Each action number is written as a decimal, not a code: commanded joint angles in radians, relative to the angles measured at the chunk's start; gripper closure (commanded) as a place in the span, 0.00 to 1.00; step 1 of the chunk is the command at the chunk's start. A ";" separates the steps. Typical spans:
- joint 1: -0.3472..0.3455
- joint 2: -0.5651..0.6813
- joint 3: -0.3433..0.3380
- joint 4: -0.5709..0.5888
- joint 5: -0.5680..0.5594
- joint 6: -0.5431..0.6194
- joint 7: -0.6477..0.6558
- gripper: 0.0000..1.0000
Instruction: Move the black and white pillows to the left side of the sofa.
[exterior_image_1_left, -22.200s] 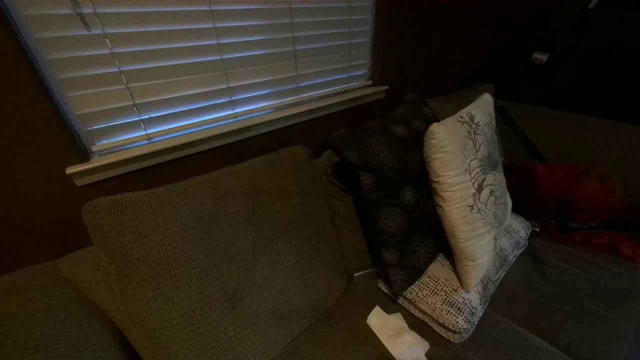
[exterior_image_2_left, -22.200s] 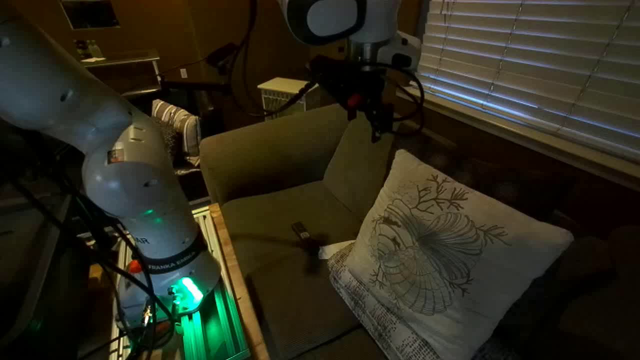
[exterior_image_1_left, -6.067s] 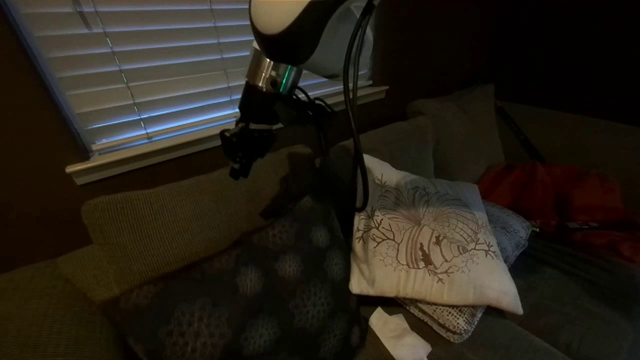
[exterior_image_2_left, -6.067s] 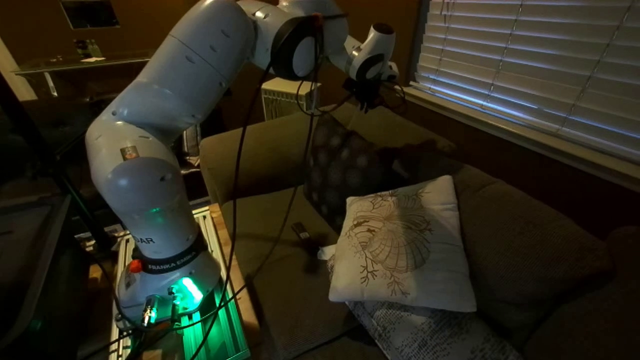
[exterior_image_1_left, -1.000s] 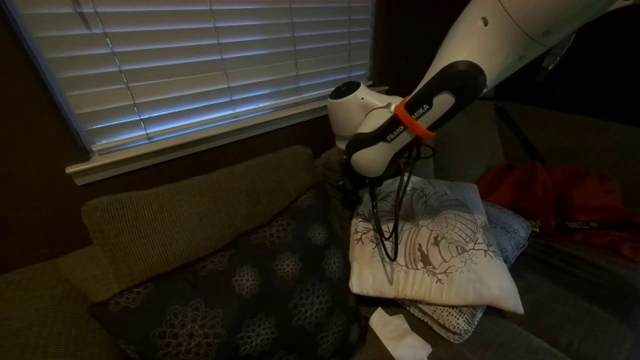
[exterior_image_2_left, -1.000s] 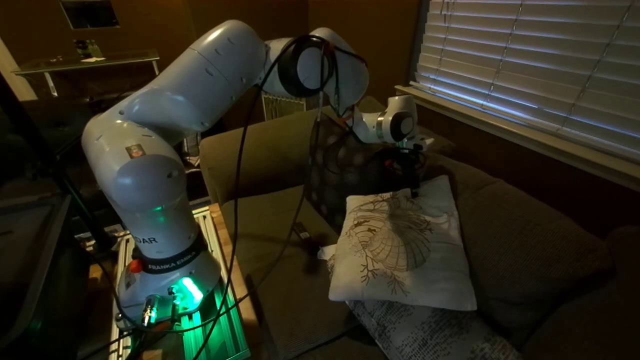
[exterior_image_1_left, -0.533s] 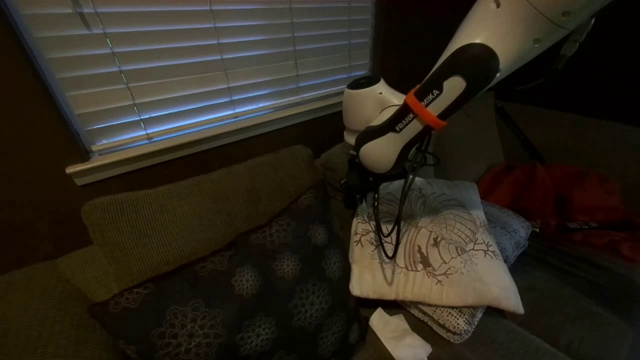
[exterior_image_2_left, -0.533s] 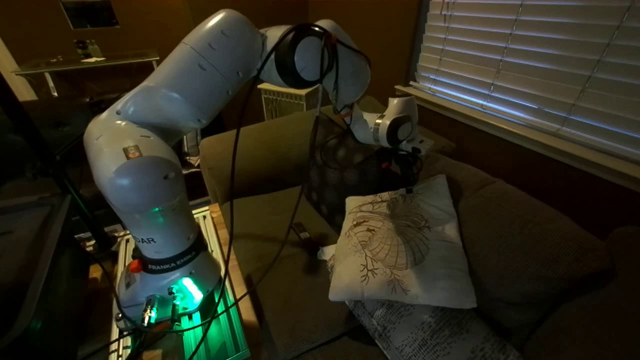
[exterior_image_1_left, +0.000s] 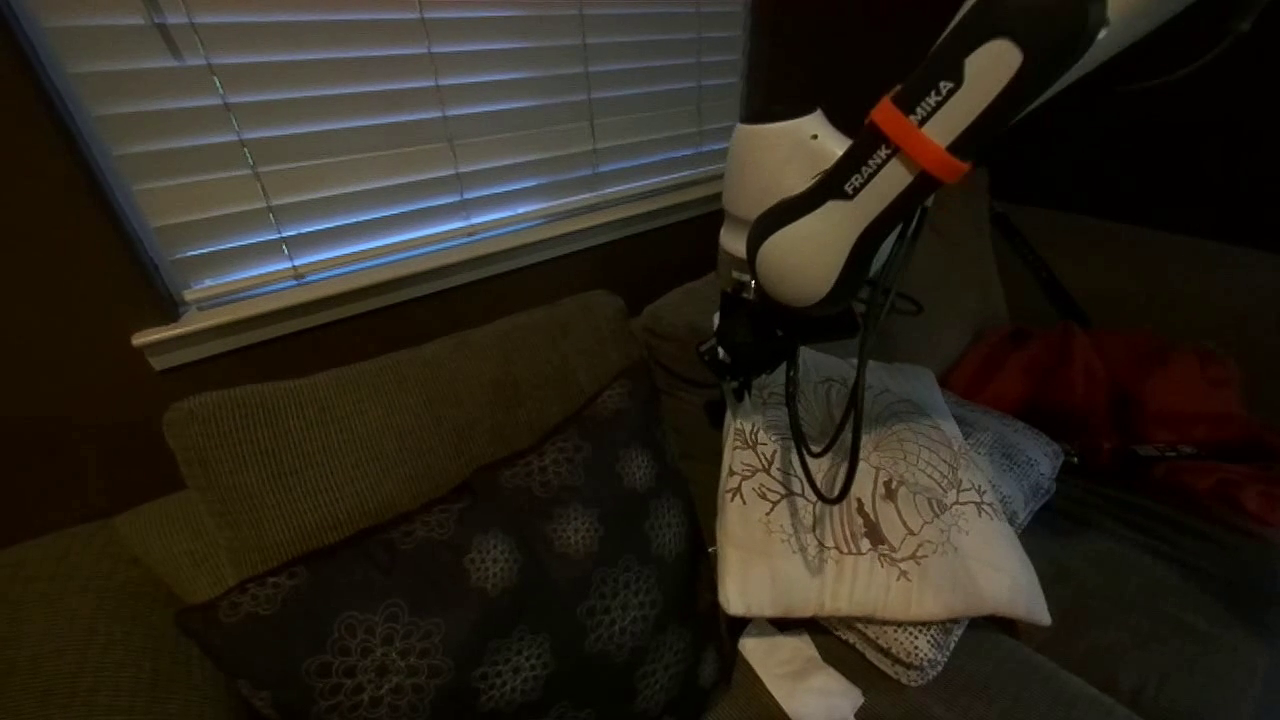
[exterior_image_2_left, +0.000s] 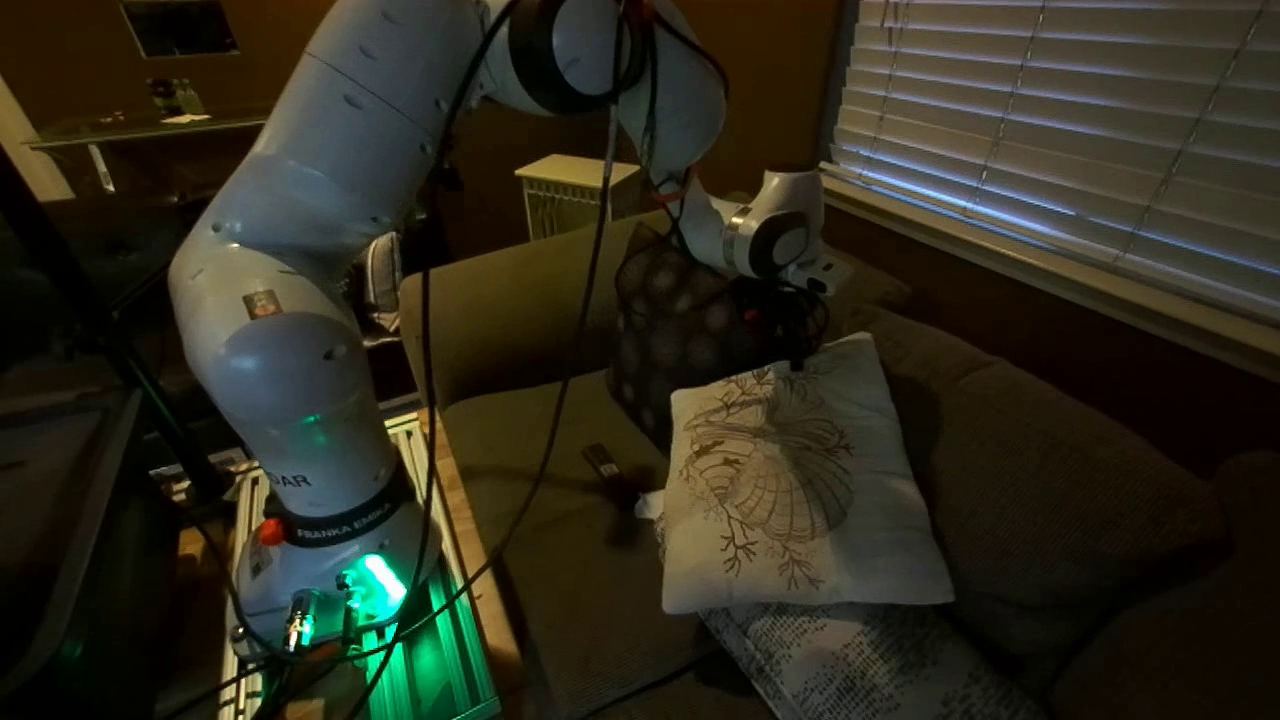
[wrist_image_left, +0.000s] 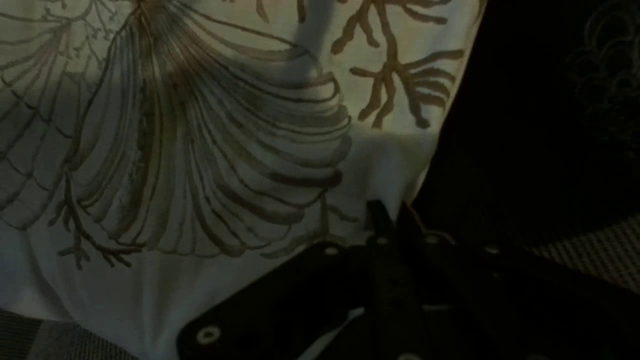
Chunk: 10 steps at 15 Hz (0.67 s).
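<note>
Black pillow (exterior_image_1_left: 470, 590): dark, with pale flower-like dots. In an exterior view it stands tilted at the left, before the back of the sofa (exterior_image_1_left: 350, 450); it also shows near the armrest (exterior_image_2_left: 510, 330) in an exterior view. Whether it touches the sofa's back is not clear. Judgement: this one is where the task wants it.

Tool (wrist_image_left: 390, 206), next along: wrist view shows the jaws nearly together with a fold of pale cloth between them. Read as gripping the white pillow (exterior_image_1_left: 905, 510) by a side edge, the one facing the black pillow.

White scrap (exterior_image_1_left: 800, 675), paper or cloth, cannot tell: on the sofa, just beside the near edge of the white pillow.

White pillow: rather flat, printed side up, partly on top of the grey-patterned pillow (exterior_image_1_left: 905, 650), its left part reaching beyond it. Farther right, red cloth (exterior_image_1_left: 1080, 400); contact with the pillows cannot be told.

Step in hand (judged): second pillow, grip taken, carry not yet made. Next move: raise the gripped edge until the white pillow comes free of the grey-patterned one, carry it left, set it by the black pillow without toppling that, then let go. The fold held looks small, so the pillow will probably sag and swing from it; slow lift advised.
</note>
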 joint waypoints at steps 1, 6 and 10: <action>0.006 -0.168 0.022 -0.181 0.049 0.004 -0.029 0.99; -0.008 -0.273 0.080 -0.269 0.105 0.009 -0.052 0.99; -0.003 -0.326 0.124 -0.306 0.144 0.031 -0.060 0.99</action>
